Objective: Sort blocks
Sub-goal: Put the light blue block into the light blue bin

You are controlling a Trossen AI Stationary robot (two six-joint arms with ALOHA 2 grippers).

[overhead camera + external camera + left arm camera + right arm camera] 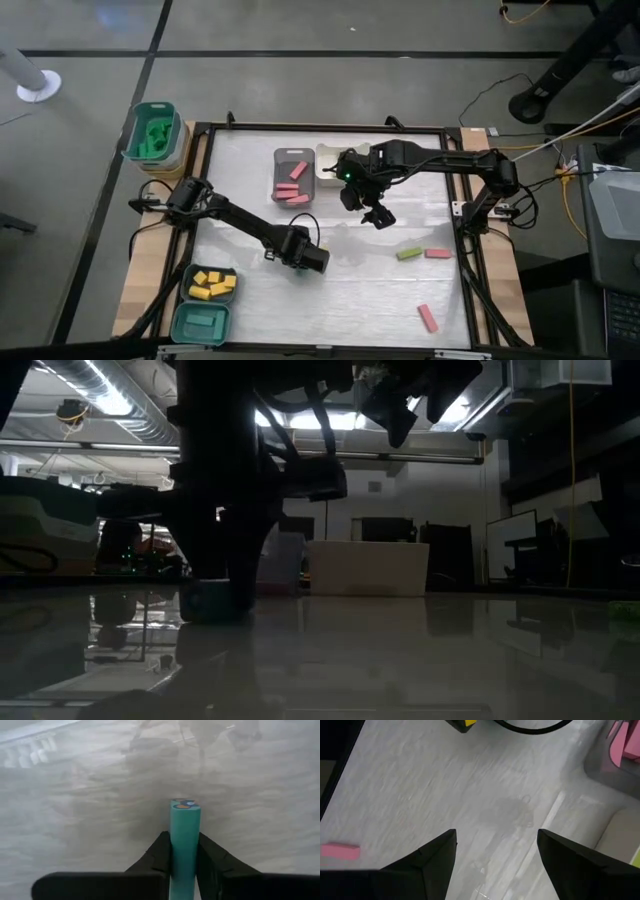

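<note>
My left gripper (303, 265) is low over the table's middle, shut on a teal bar block (184, 840). My right gripper (378, 216) hangs open above the table, right of the grey tray (293, 176) that holds pink blocks. It carries nothing. On the table's right part lie a light green block (408, 254) and a pink block (438, 253); another pink block (428, 318) lies near the near right corner. Yellow blocks (213, 284) fill a tray at the near left. Green blocks sit in the teal bin (152, 131) at the far left. My left gripper pinches the teal bar (184, 845) between its two fingers (159, 855), one on each long side. The fingers run along the bar, and its free end (185, 807) sticks out past the fingertips. In the low view the bar's end (205, 600) is at the table top.
A white tray (330, 162) sits beside the grey one at the far middle. A teal tray (201, 323) stands at the near left corner. A black frame (466, 250) borders the table. Bare table lies between the two grippers and toward the near edge.
</note>
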